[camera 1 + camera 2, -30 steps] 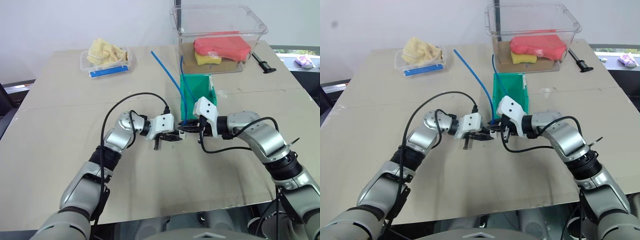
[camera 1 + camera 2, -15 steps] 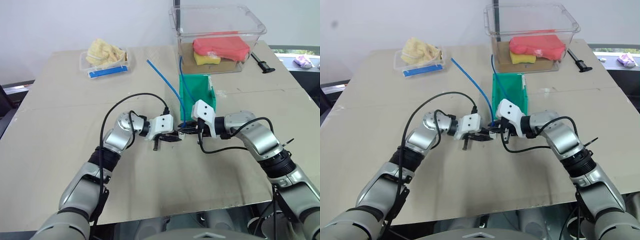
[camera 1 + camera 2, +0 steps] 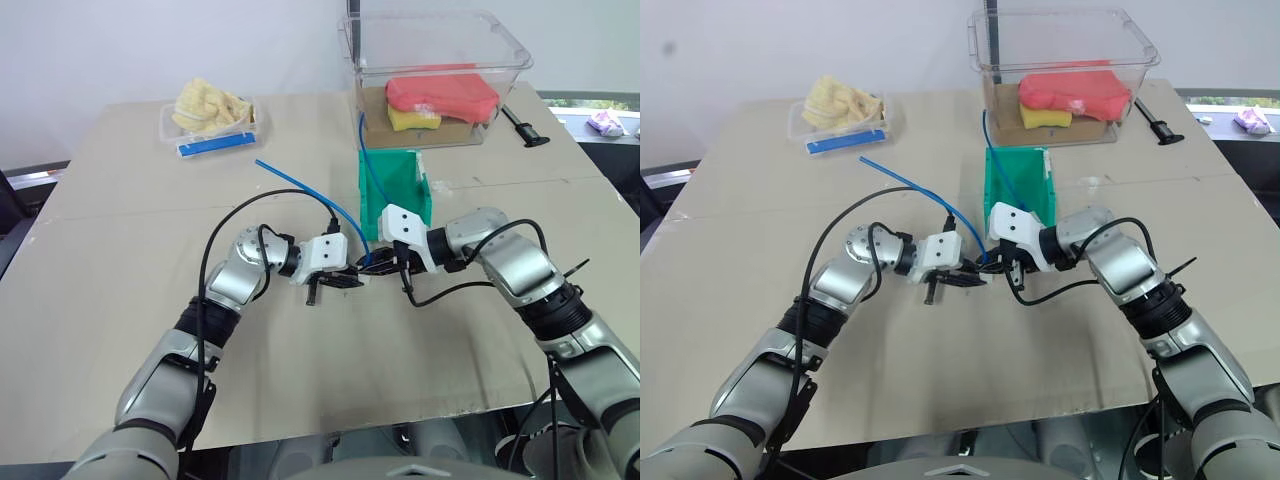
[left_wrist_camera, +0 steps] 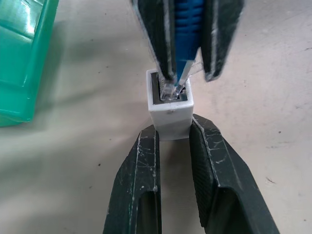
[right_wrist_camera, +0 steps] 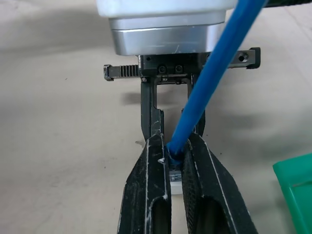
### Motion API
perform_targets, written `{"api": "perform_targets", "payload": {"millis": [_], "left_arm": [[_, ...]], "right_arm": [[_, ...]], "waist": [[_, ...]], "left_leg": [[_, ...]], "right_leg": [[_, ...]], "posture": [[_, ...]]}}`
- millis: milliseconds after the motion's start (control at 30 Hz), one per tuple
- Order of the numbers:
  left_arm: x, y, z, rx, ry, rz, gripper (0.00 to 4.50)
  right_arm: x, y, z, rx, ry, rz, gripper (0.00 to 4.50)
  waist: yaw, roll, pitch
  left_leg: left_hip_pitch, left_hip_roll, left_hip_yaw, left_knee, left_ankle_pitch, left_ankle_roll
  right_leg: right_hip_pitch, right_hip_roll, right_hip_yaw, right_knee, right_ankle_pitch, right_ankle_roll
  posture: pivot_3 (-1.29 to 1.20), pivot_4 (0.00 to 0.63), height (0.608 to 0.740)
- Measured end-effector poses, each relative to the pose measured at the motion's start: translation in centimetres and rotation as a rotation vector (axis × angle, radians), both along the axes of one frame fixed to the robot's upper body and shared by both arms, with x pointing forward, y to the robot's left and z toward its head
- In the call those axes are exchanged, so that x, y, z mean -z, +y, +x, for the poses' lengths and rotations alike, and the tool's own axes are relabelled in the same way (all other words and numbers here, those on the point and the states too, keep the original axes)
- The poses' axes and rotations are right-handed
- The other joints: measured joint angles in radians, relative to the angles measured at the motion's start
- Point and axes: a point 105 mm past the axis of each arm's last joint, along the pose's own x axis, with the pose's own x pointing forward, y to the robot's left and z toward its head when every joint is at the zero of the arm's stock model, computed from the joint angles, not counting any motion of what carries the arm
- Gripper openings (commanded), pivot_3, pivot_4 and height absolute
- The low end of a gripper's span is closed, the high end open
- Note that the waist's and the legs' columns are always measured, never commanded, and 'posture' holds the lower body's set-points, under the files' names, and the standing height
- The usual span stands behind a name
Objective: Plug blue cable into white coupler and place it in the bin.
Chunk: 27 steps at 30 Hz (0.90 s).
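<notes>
Plug end of the thin blue network cable [image 4: 187, 29], clenched in your right gripper [image 4: 187, 73], sits square at the socket mouth of the small white plastic coupler [image 4: 169, 105] that your left gripper [image 4: 171, 134] grips, cable axis in line.

Even bright light, soft shadows, wrist close-ups slightly blurred.

blue cable [image 4: 187, 29], white coupler [image 4: 169, 105], green bin [image 3: 395, 180]

"What's on the desk [image 3: 130, 330]?"

"A green bin [image 3: 398, 185] mid-desk, a big clear tub [image 3: 440, 75] just behind it, a shallow tray [image 3: 212, 125] far left, and a small black tool [image 3: 527, 127] beside the tub."
</notes>
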Motion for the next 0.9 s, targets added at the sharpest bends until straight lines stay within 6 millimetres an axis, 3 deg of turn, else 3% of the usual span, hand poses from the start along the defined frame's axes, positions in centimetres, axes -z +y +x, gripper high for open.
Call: {"api": "perform_targets", "payload": {"millis": [367, 467, 567, 700, 800, 900], "left_arm": [[0.4, 0.5, 0.1, -0.047, 0.01, 0.001, 0.26], [0.3, 0.4, 0.1, -0.056, 0.015, -0.006, 0.26], [0.1, 0.1, -0.1, -0.055, 0.023, -0.034, 0.26], [-0.1, 0.1, -0.3, -0.086, 0.073, -0.081, 0.26], [-0.7, 0.4, -0.3, -0.143, 0.12, -0.144, 0.26], [-2.3, 0.5, 0.2, -0.23, 0.178, -0.25, 0.26]], "right_arm": [[1.4, 0.8, 0.8, -0.027, -0.073, 0.005, 0.0], [1.4, 0.9, 1.2, 0.038, -0.074, 0.088, 1.03], [1.4, 0.7, 1.2, 0.111, -0.056, 0.181, 2.54], [-4.3, -0.8, 1.5, 0.189, -0.197, 0.347, 4.35], [-8.4, -3.2, -0.3, 0.254, -0.314, 0.45, 4.48], [-8.0, -5.8, -2.5, 0.351, -0.341, 0.422, 4.48]], "waist": [[-0.006, -0.001, -0.005], [-0.005, -0.002, -0.005], [-0.002, 0.0, -0.004], [0.0, 0.0, -0.004], [0.008, 0.0, -0.004], [0.023, 0.0, -0.003]], "left_leg": [[0.01, 0.002, 0.001, 0.0, 0.0, 0.0], [0.01, 0.003, 0.0, -0.001, 0.0, 0.0], [0.002, 0.002, 0.0, 0.001, 0.001, -0.001], [-0.011, 0.001, -0.001, 0.003, 0.003, -0.005], [-0.017, 0.001, -0.005, 0.003, 0.003, -0.005], [-0.018, 0.0, -0.004, 0.003, 0.002, -0.005]], "right_leg": [[0.007, 0.002, 0.001, 0.001, 0.0, 0.0], [0.008, 0.003, 0.001, 0.001, 0.0, 0.0], [0.001, 0.001, 0.001, 0.002, 0.0, 0.0], [-0.01, -0.001, 0.001, 0.002, 0.0, 0.0], [-0.015, -0.001, -0.002, 0.001, 0.0, 0.0], [-0.015, -0.001, -0.002, 0.0, 0.0, 0.0]], "posture": [[0.0, 0.15, 0.74], [0.0, 0.15, 0.74], [0.0, 0.15, 0.74], [0.0, 0.15, 0.74], [0.0, 0.15, 0.74], [0.0, 0.15, 0.74]]}}
